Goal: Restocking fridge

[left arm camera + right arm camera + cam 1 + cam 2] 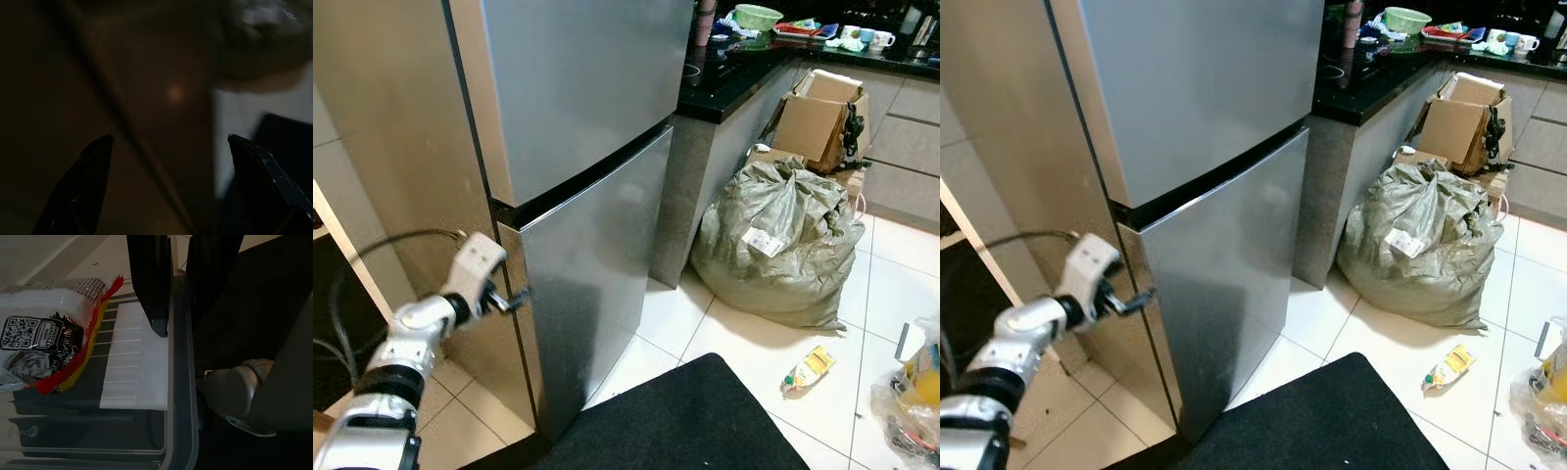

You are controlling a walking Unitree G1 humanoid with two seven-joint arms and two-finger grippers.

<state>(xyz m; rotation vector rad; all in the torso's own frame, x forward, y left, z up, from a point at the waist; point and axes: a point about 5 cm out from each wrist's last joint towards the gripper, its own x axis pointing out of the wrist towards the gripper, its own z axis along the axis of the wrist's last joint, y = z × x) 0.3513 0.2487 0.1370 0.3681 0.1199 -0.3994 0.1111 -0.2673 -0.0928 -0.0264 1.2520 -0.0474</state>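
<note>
The silver two-door fridge stands in front of me with its upper door (578, 78) and lower door (597, 264) both closed. My left gripper (516, 298) reaches to the lower door's left edge, just under the dark gap between the doors. In the dim left wrist view its fingers (88, 181) stand open, straddling the door's edge seam. My right gripper (178, 281) is shut on the rim of a clear plastic bin (183, 396). A red, yellow and white snack packet (54, 342) lies inside that bin.
A stuffed grey-green sack (783, 245) and a cardboard box (822, 117) sit to the fridge's right, below a black counter (734, 78). A black mat (685, 421) lies in front. A small carton (810, 369) and a plastic bag (911, 392) rest on the tiles. A wooden shelf (328, 220) stands at my left.
</note>
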